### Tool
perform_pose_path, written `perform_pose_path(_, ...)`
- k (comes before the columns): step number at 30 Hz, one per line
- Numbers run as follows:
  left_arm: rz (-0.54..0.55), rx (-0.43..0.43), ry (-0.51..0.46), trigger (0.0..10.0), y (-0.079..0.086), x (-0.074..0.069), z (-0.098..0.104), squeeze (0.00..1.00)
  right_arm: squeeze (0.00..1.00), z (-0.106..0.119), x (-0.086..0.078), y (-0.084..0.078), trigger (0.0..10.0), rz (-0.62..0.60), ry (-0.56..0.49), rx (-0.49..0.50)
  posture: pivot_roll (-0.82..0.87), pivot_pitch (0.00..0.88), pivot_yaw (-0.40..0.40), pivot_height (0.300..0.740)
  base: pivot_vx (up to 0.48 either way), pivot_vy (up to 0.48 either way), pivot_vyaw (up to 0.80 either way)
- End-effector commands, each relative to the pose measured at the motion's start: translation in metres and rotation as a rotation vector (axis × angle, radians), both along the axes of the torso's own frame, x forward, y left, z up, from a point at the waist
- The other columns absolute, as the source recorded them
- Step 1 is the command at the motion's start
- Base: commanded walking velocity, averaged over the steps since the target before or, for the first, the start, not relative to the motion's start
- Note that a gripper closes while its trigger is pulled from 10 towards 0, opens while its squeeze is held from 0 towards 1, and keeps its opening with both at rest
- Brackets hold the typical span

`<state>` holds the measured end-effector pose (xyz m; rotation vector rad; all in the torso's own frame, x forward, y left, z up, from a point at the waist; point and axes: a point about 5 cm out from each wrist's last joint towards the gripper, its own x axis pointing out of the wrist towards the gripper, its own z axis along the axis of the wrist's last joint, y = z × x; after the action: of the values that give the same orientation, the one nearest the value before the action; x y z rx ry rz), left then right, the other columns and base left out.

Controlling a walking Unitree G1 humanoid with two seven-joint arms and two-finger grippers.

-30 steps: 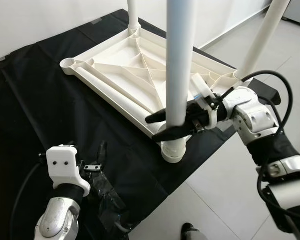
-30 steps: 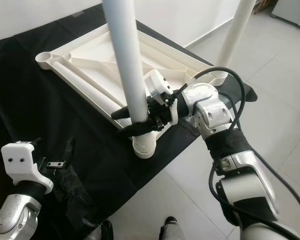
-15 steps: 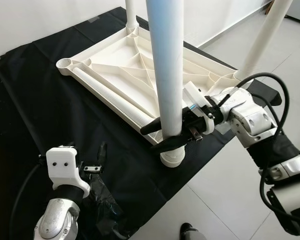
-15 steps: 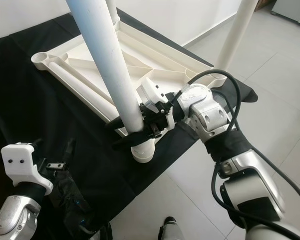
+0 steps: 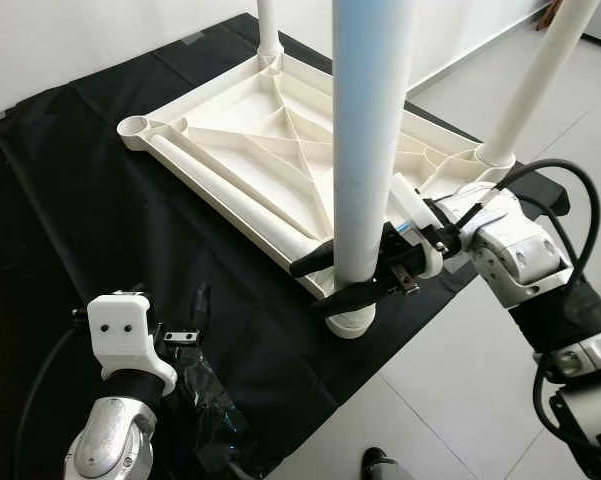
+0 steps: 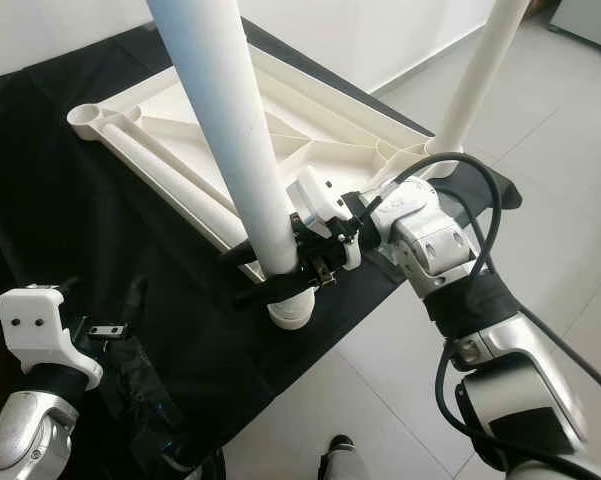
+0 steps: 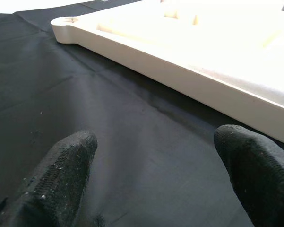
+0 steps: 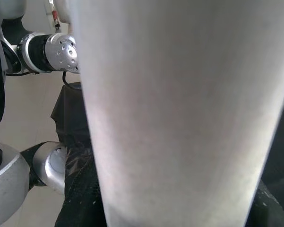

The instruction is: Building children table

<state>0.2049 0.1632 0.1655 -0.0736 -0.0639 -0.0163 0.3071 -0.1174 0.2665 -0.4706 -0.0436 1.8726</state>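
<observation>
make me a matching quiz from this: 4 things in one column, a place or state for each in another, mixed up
1. right gripper
2. left gripper
3. empty socket
4. black cloth

a. spread under the tabletop
b. open, low over the cloth
c. shut on the near leg
d. at the tabletop's far left corner

Pairs: 1-c, 2-b, 3-d, 4-a

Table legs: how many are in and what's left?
Two legs stand in corner sockets of the upturned tabletop. In hand: the right claw grips a third leg standing at the near corner. Left: the far-left socket has no leg. The left claw hangs open over the black cloth.
</observation>
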Motion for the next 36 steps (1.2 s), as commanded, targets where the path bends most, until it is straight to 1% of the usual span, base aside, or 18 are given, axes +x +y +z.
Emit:
perform_pose_path(1,0.007,0.012,0.014,10.0,0.002,-0.003,-0.001,0.00,0.00,-0.031,-0.004,0.001,10.0,0.021,0.127,-0.082,0.05,0.274,0.046,0.740,0.000,0.000,0.00)
perform_pose_path(3,0.007,0.012,0.014,10.0,0.003,-0.003,-0.001,0.00,0.00,-0.033,-0.005,0.000,10.0,0.015,0.140,-0.075,0.04,0.274,0.045,0.740,0.000,0.000,0.00)
perform_pose_path(4,0.008,0.013,0.012,10.0,0.003,-0.002,-0.001,0.00,0.00,-0.039,-0.008,-0.006,10.0,-0.042,0.188,-0.017,0.04,0.271,0.047,0.740,0.000,0.000,0.00)
perform_pose_path(5,0.008,0.013,0.012,10.0,0.003,-0.002,-0.001,0.00,0.00,-0.039,-0.008,-0.006,10.0,-0.042,0.188,-0.017,0.04,0.271,0.047,0.740,0.000,0.000,0.00)
perform_pose_path(7,0.009,0.013,0.008,10.0,0.003,-0.001,0.000,0.00,0.00,-0.046,-0.011,-0.014,10.0,-0.122,0.252,0.056,0.03,0.269,0.047,0.740,0.000,0.000,0.00)
perform_pose_path(8,0.009,0.013,0.007,10.0,0.003,0.000,0.000,0.00,0.00,-0.048,-0.012,-0.016,10.0,-0.144,0.268,0.071,0.03,0.269,0.046,0.740,0.000,0.000,0.00)
perform_pose_path(10,0.009,0.013,0.007,10.0,0.003,0.000,0.000,0.00,0.00,-0.048,-0.012,-0.016,10.0,-0.144,0.268,0.071,0.03,0.269,0.046,0.740,0.000,0.000,0.00)
perform_pose_path(17,0.010,0.013,0.007,10.0,0.003,0.001,0.000,0.00,0.00,-0.049,-0.007,-0.018,10.0,-0.223,0.273,0.098,0.03,0.266,0.046,0.740,0.000,0.000,0.00)
perform_pose_path(24,0.011,0.011,0.007,10.0,0.003,0.001,0.000,0.00,0.00,-0.051,-0.004,-0.016,10.0,-0.284,0.227,0.078,0.03,0.265,0.044,0.740,0.000,0.000,0.00)
perform_pose_path(25,0.013,0.009,0.007,10.0,0.003,0.001,-0.001,0.00,0.00,-0.054,-0.002,-0.012,10.0,-0.352,0.194,0.048,0.03,0.266,0.047,0.740,0.000,0.000,0.00)
perform_pose_path(27,0.013,0.009,0.007,10.0,0.003,0.001,-0.001,0.00,0.00,-0.054,-0.002,-0.012,10.0,-0.352,0.194,0.048,0.03,0.266,0.047,0.740,0.000,0.000,0.00)
perform_pose_path(28,0.012,0.007,0.008,10.0,0.004,0.001,-0.001,0.00,0.00,-0.056,0.002,-0.009,10.0,-0.422,0.181,0.029,0.03,0.266,0.047,0.740,0.000,0.000,0.00)
perform_pose_path(29,0.012,0.007,0.008,10.0,0.004,0.001,-0.001,0.00,0.00,-0.056,0.002,-0.009,10.0,-0.422,0.181,0.029,0.03,0.266,0.047,0.740,0.000,0.000,0.00)
perform_pose_path(30,0.012,0.006,0.008,10.0,0.004,0.001,-0.001,0.00,0.00,-0.058,0.004,-0.007,10.0,-0.471,0.172,0.017,0.03,0.266,0.047,0.740,0.000,0.000,0.00)
perform_pose_path(31,0.012,0.006,0.008,10.0,0.004,0.001,-0.001,0.00,0.00,-0.058,0.004,-0.007,10.0,-0.471,0.172,0.017,0.03,0.266,0.047,0.740,0.000,0.000,0.00)
perform_pose_path(33,0.014,0.002,0.009,10.0,0.005,0.001,-0.001,0.00,0.00,-0.065,0.011,0.001,10.0,-0.654,0.184,0.006,0.02,0.266,0.044,0.740,0.000,0.000,0.00)
perform_pose_path(35,0.014,0.002,0.009,10.0,0.005,0.001,-0.001,0.00,0.00,-0.065,0.011,0.001,10.0,-0.654,0.184,0.006,0.02,0.266,0.044,0.740,0.000,0.000,0.00)
perform_pose_path(36,0.017,-0.001,0.010,10.0,0.005,0.001,-0.001,0.00,0.00,-0.069,0.014,0.006,10.0,-0.776,0.194,0.025,0.02,0.265,0.041,0.740,0.000,0.000,0.00)
